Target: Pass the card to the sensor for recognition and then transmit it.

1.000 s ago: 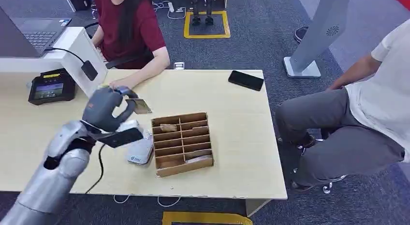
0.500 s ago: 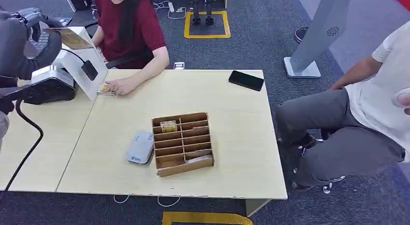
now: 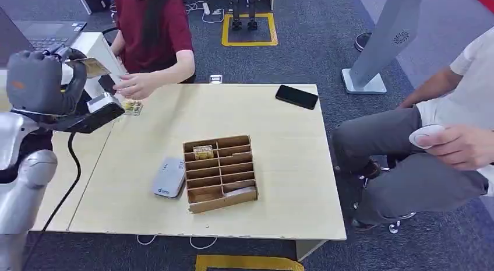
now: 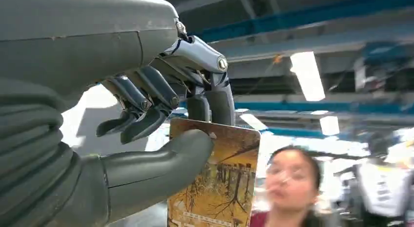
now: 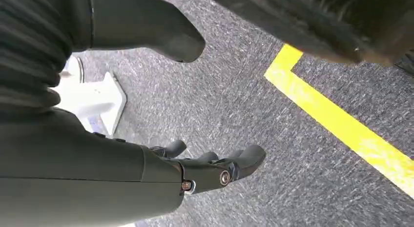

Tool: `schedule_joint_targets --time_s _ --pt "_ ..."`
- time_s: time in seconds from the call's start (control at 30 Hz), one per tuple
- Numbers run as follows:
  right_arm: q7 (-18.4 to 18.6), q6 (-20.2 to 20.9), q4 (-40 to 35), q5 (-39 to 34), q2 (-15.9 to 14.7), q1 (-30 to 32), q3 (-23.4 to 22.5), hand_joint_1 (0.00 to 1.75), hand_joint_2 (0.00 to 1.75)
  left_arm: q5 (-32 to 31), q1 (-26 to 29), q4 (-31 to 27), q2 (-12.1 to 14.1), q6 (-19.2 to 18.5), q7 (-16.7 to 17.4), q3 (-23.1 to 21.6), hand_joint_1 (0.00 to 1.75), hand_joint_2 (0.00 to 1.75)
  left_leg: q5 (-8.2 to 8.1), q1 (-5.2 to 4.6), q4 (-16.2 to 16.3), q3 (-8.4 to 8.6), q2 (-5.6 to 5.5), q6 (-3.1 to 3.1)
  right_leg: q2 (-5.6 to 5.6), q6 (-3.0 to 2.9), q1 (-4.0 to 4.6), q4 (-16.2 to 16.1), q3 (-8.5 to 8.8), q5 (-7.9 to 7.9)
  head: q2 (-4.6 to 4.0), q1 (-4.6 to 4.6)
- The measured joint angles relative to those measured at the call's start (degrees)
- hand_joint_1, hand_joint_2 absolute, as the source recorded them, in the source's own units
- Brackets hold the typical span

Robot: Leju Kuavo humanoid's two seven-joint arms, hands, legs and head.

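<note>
Raised at the upper left of the head view, the left hand (image 3: 36,84) pinches the card (image 3: 87,67) between thumb and fingers (image 4: 146,107), its silver arm rising from the lower left corner. In the left wrist view the card (image 4: 215,180) stands upright under the thumb, facing a person in a dark red top (image 3: 152,32), whose own hand (image 3: 135,84) reaches out over the table in the head view. The right hand (image 5: 215,171) hangs over grey carpet with its fingers loosely spread, holding nothing. At mid-frame a cardboard divider box (image 3: 219,173) sits beside a small grey sensor (image 3: 169,178); bare wood lies between them and a black phone (image 3: 296,97) at the far edge.
</note>
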Motion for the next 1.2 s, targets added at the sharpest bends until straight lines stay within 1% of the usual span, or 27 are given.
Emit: schedule_joint_targets --time_s 0.1,0.13,0.17,0.23,0.37,0.53,0.73,0.97,1.2 --pt "0.79 0.48 0.00 0.68 0.00 -0.09 0.13 0.00 1.75 -8.16 0.39 5.95 -3.67 4.81 3.85 0.18 1.75 1.75 0.00 -0.02 0.01 0.01 -0.08 0.00 -0.04 0.01 -0.01 -0.02 0.01 0.00 0.00 0.02" --pt "0.92 0.48 0.00 0.70 0.00 -0.20 0.22 0.00 1.75 -9.56 0.26 8.63 -5.78 6.06 4.87 0.50 1.75 1.75 0.00 -0.02 0.01 0.00 -0.10 0.01 -0.07 0.01 -0.02 -0.02 0.03 0.00 0.00 0.00" --pt "0.90 0.46 0.00 0.74 0.00 -0.35 0.31 0.00 1.75 -10.55 -0.04 11.04 -7.11 6.88 5.64 0.88 1.75 1.75 0.00 -0.02 0.01 -0.01 -0.12 0.01 -0.10 0.01 -0.02 -0.02 0.05 0.01 0.00 0.02" --pt "0.52 0.31 0.00 0.74 0.00 -0.63 0.46 0.00 1.75 -11.84 -0.24 15.13 -10.05 7.90 6.68 1.51 1.75 1.75 0.00 -0.02 0.01 -0.01 -0.09 0.01 -0.06 0.04 -0.02 -0.02 0.04 0.04 0.00 -0.02" --pt "0.39 0.35 0.00 0.74 0.00 -0.68 0.63 0.00 1.75 -12.89 -1.04 20.04 -12.65 8.32 7.36 2.03 1.75 1.75 0.00 -0.02 0.03 0.00 -0.09 0.01 -0.04 0.04 -0.02 -0.02 0.04 0.04 0.00 -0.02" --pt "0.59 0.76 0.00 0.76 0.00 -0.67 1.29 0.00 1.75 -13.83 -2.17 24.62 -14.18 8.72 7.36 3.15 1.75 1.75 0.00 -0.01 0.02 0.00 -0.09 0.00 -0.03 0.04 -0.01 -0.02 0.02 0.03 0.00 -0.02" --pt "0.59 0.81 0.00 0.76 -0.02 -0.65 2.05 0.00 1.75 -14.33 -2.46 27.80 -15.06 9.41 7.12 4.37 1.75 1.75 0.00 -0.01 0.02 0.00 -0.06 0.00 0.01 0.04 -0.01 -0.02 0.01 0.03 0.00 0.00" --pt "0.57 0.74 0.00 0.76 -0.02 -0.64 2.14 0.00 1.75 -14.55 -2.47 29.52 -15.67 9.59 7.10 5.53 1.75 1.75 0.00 -0.01 0.02 -0.01 -0.05 0.00 0.01 0.04 -0.01 -0.02 0.00 0.03 0.00 0.02" --pt "0.57 0.74 0.00 0.76 -0.02 -0.64 2.19 0.00 1.75 -14.55 -2.47 30.02 -15.93 9.61 7.10 5.92 1.75 1.75 0.00 -0.01 0.02 -0.02 -0.05 0.01 0.01 0.04 -0.01 -0.02 -0.01 0.03 0.00 0.00"
